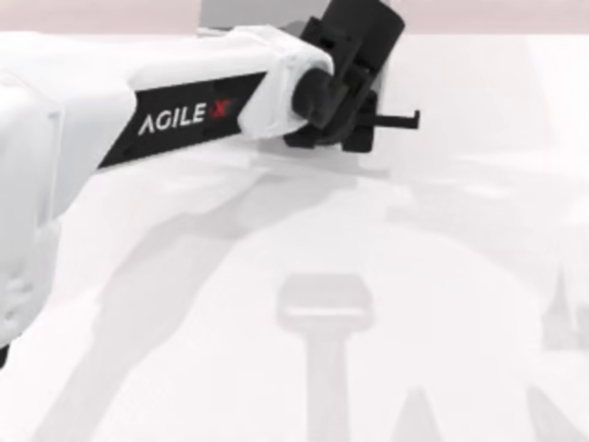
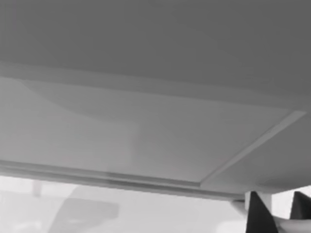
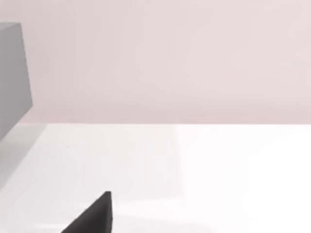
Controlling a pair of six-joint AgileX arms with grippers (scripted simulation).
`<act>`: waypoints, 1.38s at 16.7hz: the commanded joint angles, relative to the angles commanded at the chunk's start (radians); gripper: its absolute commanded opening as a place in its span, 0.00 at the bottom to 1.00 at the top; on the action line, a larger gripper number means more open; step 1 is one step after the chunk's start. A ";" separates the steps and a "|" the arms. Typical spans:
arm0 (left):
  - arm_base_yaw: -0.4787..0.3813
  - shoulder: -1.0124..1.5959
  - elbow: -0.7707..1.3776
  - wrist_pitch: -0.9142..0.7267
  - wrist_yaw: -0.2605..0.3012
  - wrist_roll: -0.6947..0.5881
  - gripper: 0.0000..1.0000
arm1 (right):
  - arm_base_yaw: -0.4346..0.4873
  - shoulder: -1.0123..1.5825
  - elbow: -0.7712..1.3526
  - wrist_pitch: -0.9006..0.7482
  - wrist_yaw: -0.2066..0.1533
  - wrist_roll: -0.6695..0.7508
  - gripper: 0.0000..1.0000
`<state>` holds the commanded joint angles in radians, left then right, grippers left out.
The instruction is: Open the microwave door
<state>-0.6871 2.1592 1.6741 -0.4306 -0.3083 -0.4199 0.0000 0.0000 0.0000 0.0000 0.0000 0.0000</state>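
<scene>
Left gripper (image 1: 391,120) up at about 1 o'clock from the middle of the top view, near the far edge of the table (image 1: 442,276), black, turned so that its slim tip juts toward 3 o'clock. Whether clenched, released or grasping anything: cannot tell, neither from above nor from its own wrist camera. Carried by the left arm (image 1: 184,110), white with a black band lettered AGILEX, reaching in from 9 o'clock and slanting up toward 1 o'clock across the upper part of the top view. Soft grey shadows of arms thrown on the white tabletop toward 6 o'clock.

Just past the gripper, the microwave door (image 2: 146,131): filling most of the left wrist view, very close to that camera, flat grey, with a paler inner window area and a lighter frame strip along its edge. Seen slanted rather than square-on. Handle not made out for certain. How far open or shut: cannot tell.

Of the microwave body (image 1: 239,11) only a grey patch at 12 o'clock in the top view, partly hidden behind the arm, at about 11 o'clock from the gripper.

Right gripper (image 3: 97,216) out of the top view; only one dark tip caught by the right wrist camera, low over the white table, well apart from the grey body (image 3: 12,73). Grip there: cannot tell
</scene>
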 joint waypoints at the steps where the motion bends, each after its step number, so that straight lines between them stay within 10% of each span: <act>1: 0.000 0.000 0.000 0.000 0.000 0.000 0.00 | 0.000 0.000 0.000 0.000 0.000 0.000 1.00; 23: -0.004 -0.009 -0.028 0.012 0.018 0.016 0.00 | 0.000 0.000 0.000 0.000 0.000 0.000 1.00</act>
<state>-0.6913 2.1504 1.6466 -0.4187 -0.2902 -0.4037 0.0000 0.0000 0.0000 0.0000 0.0000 0.0000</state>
